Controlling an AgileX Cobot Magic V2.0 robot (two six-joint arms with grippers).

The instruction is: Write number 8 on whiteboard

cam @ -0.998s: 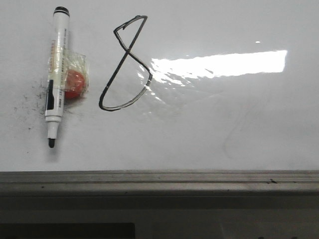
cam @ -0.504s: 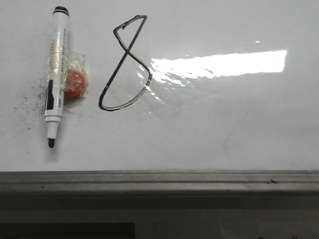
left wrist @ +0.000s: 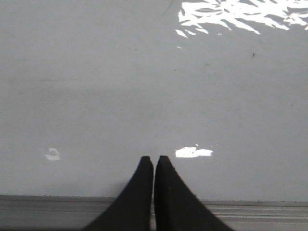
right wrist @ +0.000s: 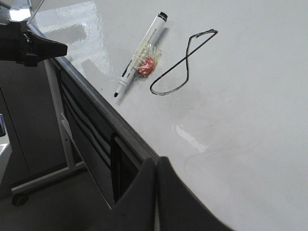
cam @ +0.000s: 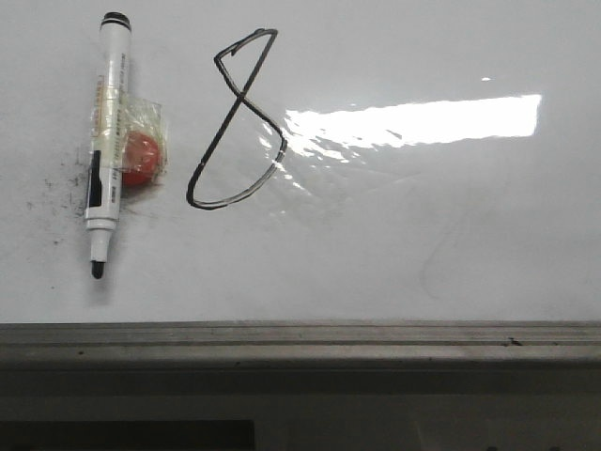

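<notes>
On the upper left of the whiteboard (cam: 394, 244), the number 8 (cam: 237, 122) stands drawn: a thin black slanted figure with an angular, pointed upper loop and a wider rounded lower loop, both apparently closed. Just beside it to the left lies the marker (cam: 105, 141), uncapped, tip toward the grey ledge (cam: 300, 340), with a red ball (cam: 141, 157) taped to its barrel under clear tape. A band of glare runs off to the right of the figure.

Judging by this, the writing looks finished and the marker set down, so the step in hand seems to be retreating clear. Doing it well means keeping both arms off the fresh ink and not nudging the marker, which could roll or smear.

Neither arm shows in the front view. The left gripper (left wrist: 154, 161) hovers near the ledge over bare board, fingers pressed together on nothing. The right gripper (right wrist: 156, 163) hangs off the board's edge, well apart from the figure, fingers likewise closed and empty.
</notes>
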